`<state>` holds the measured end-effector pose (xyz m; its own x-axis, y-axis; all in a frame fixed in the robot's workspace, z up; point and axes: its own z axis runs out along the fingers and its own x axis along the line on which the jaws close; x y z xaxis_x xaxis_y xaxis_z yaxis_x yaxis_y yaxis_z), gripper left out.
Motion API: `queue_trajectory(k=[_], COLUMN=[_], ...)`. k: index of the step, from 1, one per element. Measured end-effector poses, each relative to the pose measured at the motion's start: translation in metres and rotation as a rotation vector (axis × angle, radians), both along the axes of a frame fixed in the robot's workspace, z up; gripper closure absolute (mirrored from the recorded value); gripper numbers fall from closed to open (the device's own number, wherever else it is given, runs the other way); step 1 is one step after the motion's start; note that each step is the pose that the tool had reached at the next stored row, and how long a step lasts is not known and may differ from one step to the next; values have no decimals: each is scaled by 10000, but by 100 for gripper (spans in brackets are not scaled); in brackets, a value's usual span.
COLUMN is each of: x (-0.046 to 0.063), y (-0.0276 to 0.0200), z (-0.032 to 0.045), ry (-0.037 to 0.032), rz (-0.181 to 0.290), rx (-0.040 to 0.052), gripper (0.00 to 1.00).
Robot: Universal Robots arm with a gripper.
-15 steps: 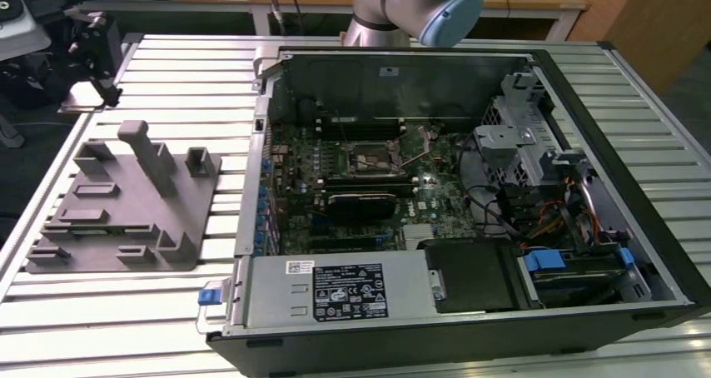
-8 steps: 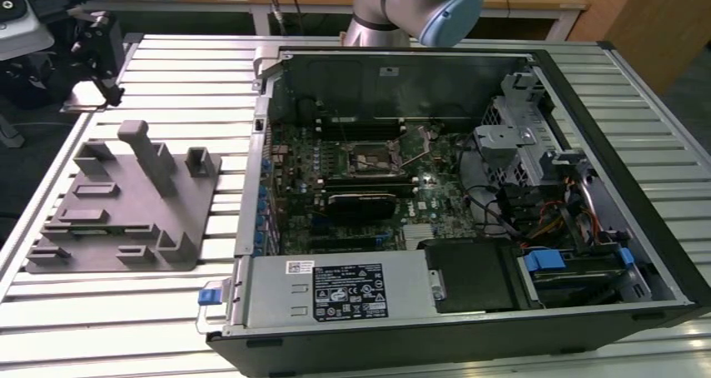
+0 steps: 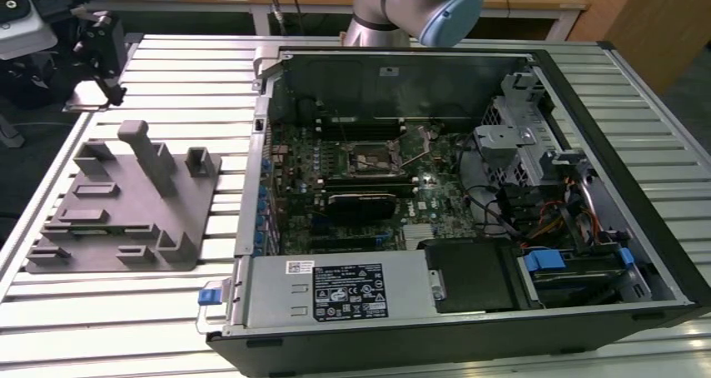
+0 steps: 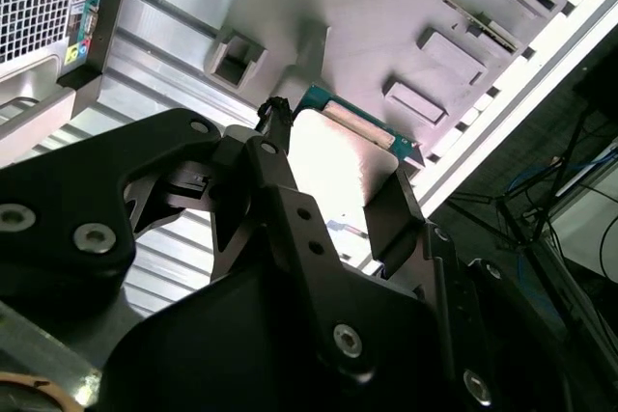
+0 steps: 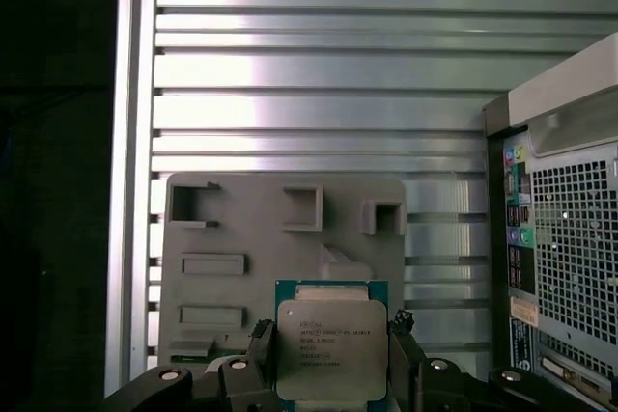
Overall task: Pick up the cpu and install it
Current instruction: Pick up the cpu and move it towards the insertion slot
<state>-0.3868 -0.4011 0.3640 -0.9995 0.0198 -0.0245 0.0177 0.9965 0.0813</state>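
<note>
My end effector (image 5: 331, 378) is clamped on the cpu (image 5: 331, 346), one finger on each of two opposite edges, so the chip is off the grey tray (image 5: 241, 229) and hangs above it. The tray lies on the slatted bench (image 5: 290, 65), with the open computer case (image 3: 622, 103) to the exterior view's right of it. I judge the pick done and the carry in hand. Installing calls for a level, square approach to the motherboard socket (image 3: 372, 157).

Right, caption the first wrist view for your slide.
The fingers grip the cpu; the tray and computer case lie beyond.
</note>
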Motion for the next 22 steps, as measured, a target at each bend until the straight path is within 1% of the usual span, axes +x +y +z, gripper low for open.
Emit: queue_trajectory(k=[22], x=[68], y=[26], z=[0], ry=[1], rz=[0], rx=[0], gripper=[45])
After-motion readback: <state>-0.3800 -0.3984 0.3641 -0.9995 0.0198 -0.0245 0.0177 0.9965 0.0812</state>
